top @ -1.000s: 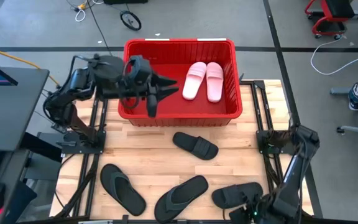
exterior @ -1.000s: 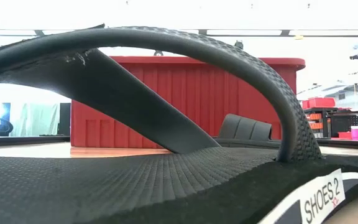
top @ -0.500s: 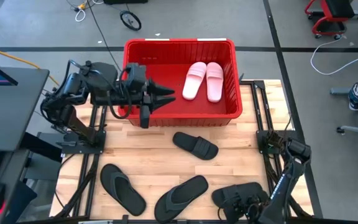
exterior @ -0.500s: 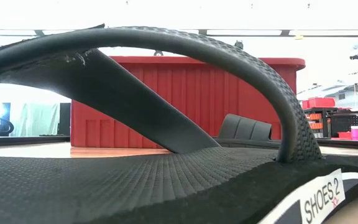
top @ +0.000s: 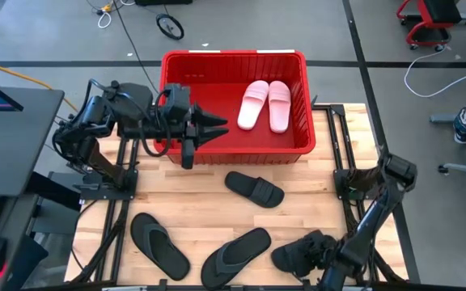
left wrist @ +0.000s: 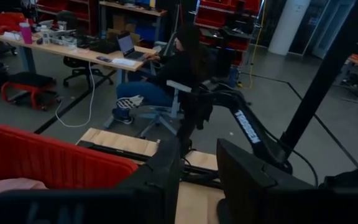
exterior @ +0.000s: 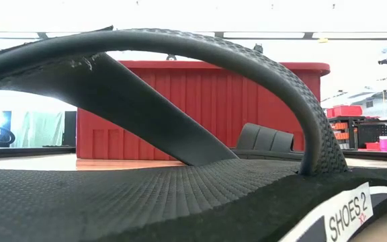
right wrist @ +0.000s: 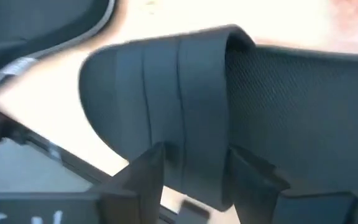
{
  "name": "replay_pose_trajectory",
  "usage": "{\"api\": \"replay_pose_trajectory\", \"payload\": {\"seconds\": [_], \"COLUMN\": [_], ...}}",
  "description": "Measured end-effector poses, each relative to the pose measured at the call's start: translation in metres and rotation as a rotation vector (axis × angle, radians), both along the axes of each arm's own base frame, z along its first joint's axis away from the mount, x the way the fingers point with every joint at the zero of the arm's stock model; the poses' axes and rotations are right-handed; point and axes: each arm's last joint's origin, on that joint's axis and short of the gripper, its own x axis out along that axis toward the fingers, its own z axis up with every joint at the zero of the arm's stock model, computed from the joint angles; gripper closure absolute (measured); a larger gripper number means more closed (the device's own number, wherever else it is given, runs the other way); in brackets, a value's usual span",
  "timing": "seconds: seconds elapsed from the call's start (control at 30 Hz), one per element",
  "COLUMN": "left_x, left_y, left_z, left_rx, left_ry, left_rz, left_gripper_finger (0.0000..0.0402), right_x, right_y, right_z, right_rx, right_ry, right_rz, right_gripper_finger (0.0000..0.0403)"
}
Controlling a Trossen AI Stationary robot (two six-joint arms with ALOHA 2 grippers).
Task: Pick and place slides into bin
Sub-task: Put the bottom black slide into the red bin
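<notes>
The red bin [top: 233, 144] stands at the table's far middle with two pale pink slides [top: 265, 105] lying inside. My left gripper [top: 217, 125] hovers open and empty over the bin's left front part. One black slide [top: 255, 188] lies flat on the table's middle, in front of the bin. Two black flip-flops [top: 158, 244] [top: 235, 255] lie near the front edge. My right gripper [top: 318, 257] is low at the front right, closing on the second black slide [top: 296, 255]. My right gripper has the black slide's wide ribbed strap [right wrist: 194, 155] between its two fingers [right wrist: 146, 171], which stand on either side of the strap's end next to the footbed [right wrist: 303, 106]. Whether the slide is clear of the table cannot be told.
The low view is filled by a flip-flop's thong [exterior: 180, 60] close to the camera, with the bin's wall [exterior: 200, 107] and the middle slide [exterior: 264, 138] behind. Bare wood lies between the bin and the flip-flops. A person sits at a desk beyond the table [left wrist: 166, 68].
My left gripper has moved a little toward the table's front over the bin's front wall and then held still. My right gripper has gone toward the table's left onto the front-right black slide, and the slide has shifted and turned slightly leftward.
</notes>
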Motion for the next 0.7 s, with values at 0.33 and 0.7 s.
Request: {"api": "replay_pose_trajectory", "payload": {"seconds": [0.33, 0.7], "left_x": [0.000, -0.009], "left_y": [0.000, -0.002], "left_z": [0.000, 0.008], "left_rx": [0.000, -0.026], "left_ry": [0.000, -0.052], "left_rz": [0.000, -0.011], "left_gripper_finger": [0.0294, 0.0294], "right_x": [-0.008, -0.023], "right_y": [-0.034, -0.053], "right_z": [0.003, 0.054], "right_rx": [0.141, 0.251], "right_ry": [-0.217, -0.431], "right_rz": [0.018, 0.038], "right_gripper_finger": [0.0376, 0.0393]}}
